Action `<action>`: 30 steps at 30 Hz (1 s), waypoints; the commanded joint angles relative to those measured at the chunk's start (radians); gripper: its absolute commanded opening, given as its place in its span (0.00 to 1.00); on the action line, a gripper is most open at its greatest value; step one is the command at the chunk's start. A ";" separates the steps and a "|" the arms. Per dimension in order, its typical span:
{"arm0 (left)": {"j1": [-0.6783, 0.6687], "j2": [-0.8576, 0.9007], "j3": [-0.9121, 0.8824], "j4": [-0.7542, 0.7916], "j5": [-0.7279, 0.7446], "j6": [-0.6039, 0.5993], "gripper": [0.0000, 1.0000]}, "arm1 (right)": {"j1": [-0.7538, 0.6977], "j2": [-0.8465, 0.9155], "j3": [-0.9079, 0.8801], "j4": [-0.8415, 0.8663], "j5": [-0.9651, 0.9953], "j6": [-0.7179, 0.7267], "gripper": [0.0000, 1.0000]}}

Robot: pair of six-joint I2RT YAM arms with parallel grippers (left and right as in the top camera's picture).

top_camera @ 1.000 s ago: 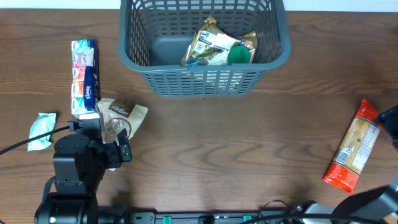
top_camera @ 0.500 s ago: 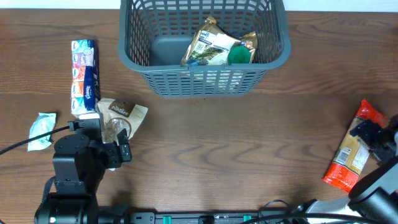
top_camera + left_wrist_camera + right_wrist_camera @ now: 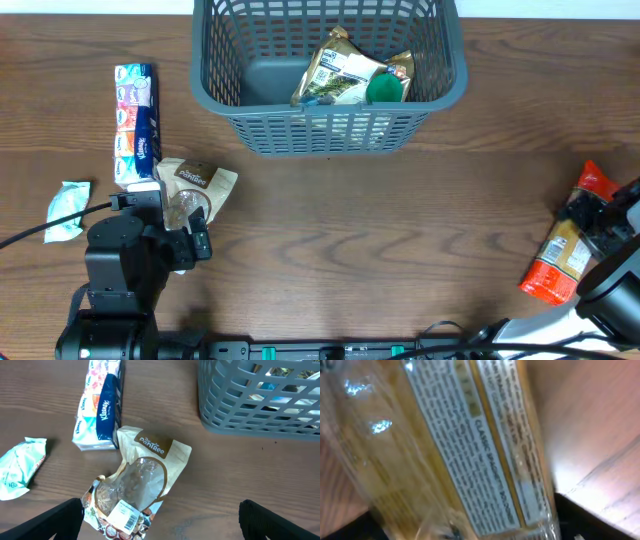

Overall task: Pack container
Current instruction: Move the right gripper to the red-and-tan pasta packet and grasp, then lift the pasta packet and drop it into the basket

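The dark grey lattice container (image 3: 330,130) stands at the back centre, and a few packets (image 3: 350,75) lie in its right half; its corner shows in the left wrist view (image 3: 250,410). My left gripper (image 3: 172,225) is open and high over a brown Pan Tree packet (image 3: 205,182), whose near end lies between the fingers in the left wrist view (image 3: 140,480). My right gripper (image 3: 600,225) is at the right edge, over a red-ended spaghetti packet (image 3: 558,265). That packet (image 3: 470,450) fills the blurred right wrist view, with a dark finger on each side and the jaws wide apart.
A long tissue pack (image 3: 136,120) lies left of the container, touching the Pan Tree packet's far end (image 3: 100,405). A small mint-green packet (image 3: 68,208) lies at the far left (image 3: 20,467). A black cable runs from the left arm.
My right gripper has come in from the right edge and down onto the upper half of the spaghetti packet. The left arm and its packet have not moved.
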 commanded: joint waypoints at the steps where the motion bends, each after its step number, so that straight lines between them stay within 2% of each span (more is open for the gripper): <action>1: 0.006 0.000 0.018 0.001 -0.016 0.017 0.98 | -0.003 0.072 -0.029 0.012 -0.108 0.001 0.62; 7: 0.006 0.000 0.018 0.001 -0.016 0.017 0.98 | 0.032 0.066 -0.017 0.005 -0.197 -0.015 0.15; 9: 0.006 0.000 0.018 0.001 -0.016 0.017 0.99 | 0.063 0.049 -0.002 -0.008 -0.216 -0.019 0.03; 15: 0.006 0.000 0.018 0.001 -0.016 0.017 0.98 | 0.209 -0.073 0.085 -0.050 -0.227 -0.052 0.01; 18: 0.006 0.000 0.018 0.001 -0.016 0.017 0.98 | 0.303 -0.157 0.191 -0.100 -0.226 -0.055 0.01; 21: 0.006 0.000 0.018 0.001 -0.016 0.017 0.98 | 0.389 -0.215 0.366 -0.174 -0.225 -0.042 0.01; 27: 0.006 0.000 0.018 0.001 -0.016 0.017 0.98 | 0.521 -0.220 0.789 -0.342 -0.135 -0.030 0.01; 30: 0.006 0.000 0.018 0.001 -0.016 0.017 0.99 | 0.591 -0.217 0.951 -0.383 -0.118 -0.110 0.01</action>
